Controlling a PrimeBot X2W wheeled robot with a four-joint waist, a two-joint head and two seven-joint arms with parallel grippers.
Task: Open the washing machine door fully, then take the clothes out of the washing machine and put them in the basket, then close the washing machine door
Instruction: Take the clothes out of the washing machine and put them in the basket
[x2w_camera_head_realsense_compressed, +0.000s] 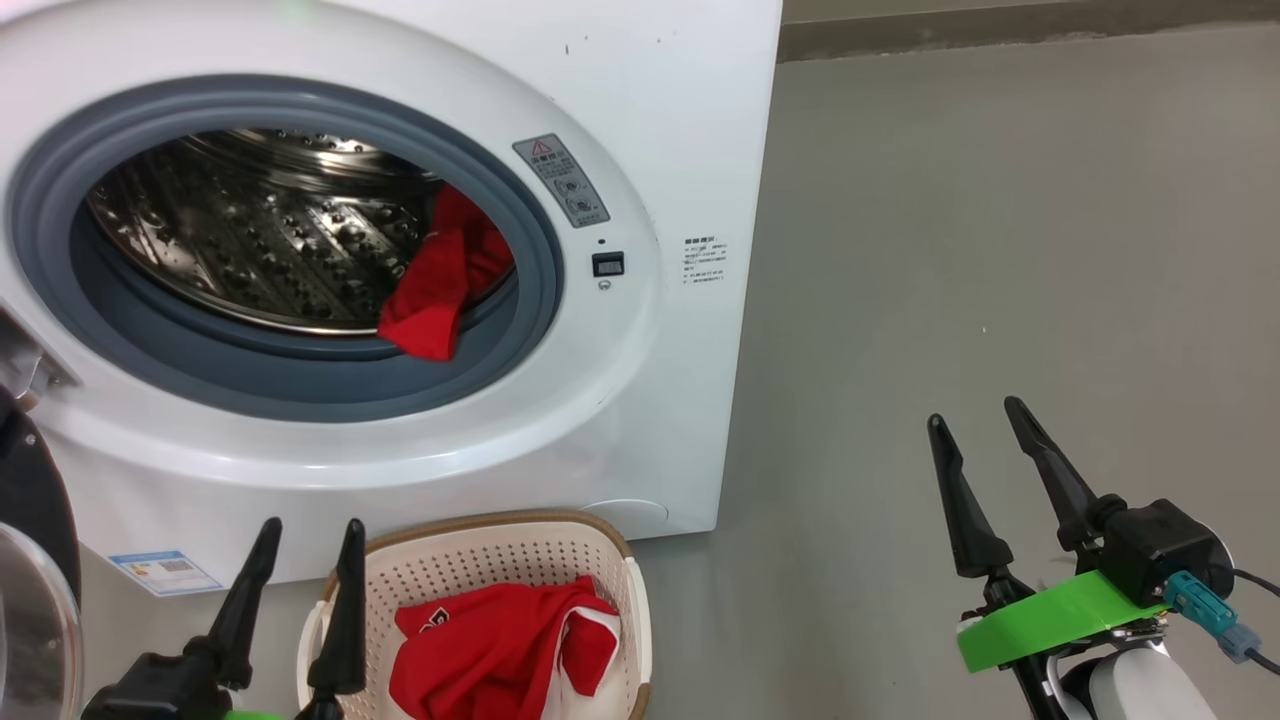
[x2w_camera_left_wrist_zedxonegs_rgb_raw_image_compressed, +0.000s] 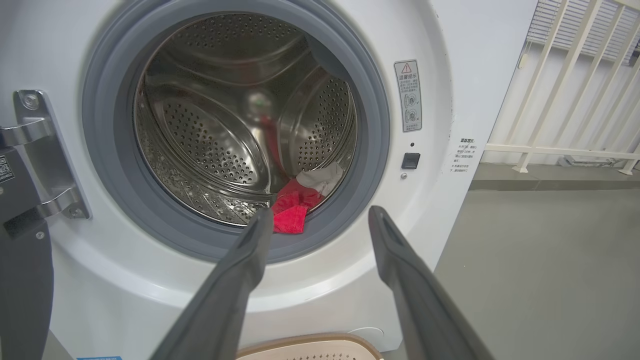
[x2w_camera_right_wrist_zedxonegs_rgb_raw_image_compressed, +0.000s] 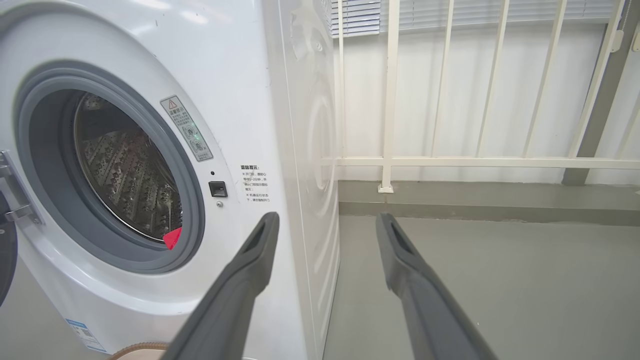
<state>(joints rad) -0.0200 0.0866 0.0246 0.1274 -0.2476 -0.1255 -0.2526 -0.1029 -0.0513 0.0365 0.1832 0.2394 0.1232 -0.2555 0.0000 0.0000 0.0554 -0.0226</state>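
Laundry corner, balcony-like: white front-loading washing machine on bare grey floor, cream basket at its foot, pale railing and slatted blinds just behind its side.

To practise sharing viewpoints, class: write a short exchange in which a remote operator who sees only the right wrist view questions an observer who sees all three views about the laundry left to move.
Operator: Is anything in the basket? I see just its rim.
Observer: Yes, a red garment with white parts lies inside it.
Operator: I see only a bit of the red clothes at the lip of the drum. Anything else in there?
Observer: A white cloth lies next to them, a little deeper in the drum.
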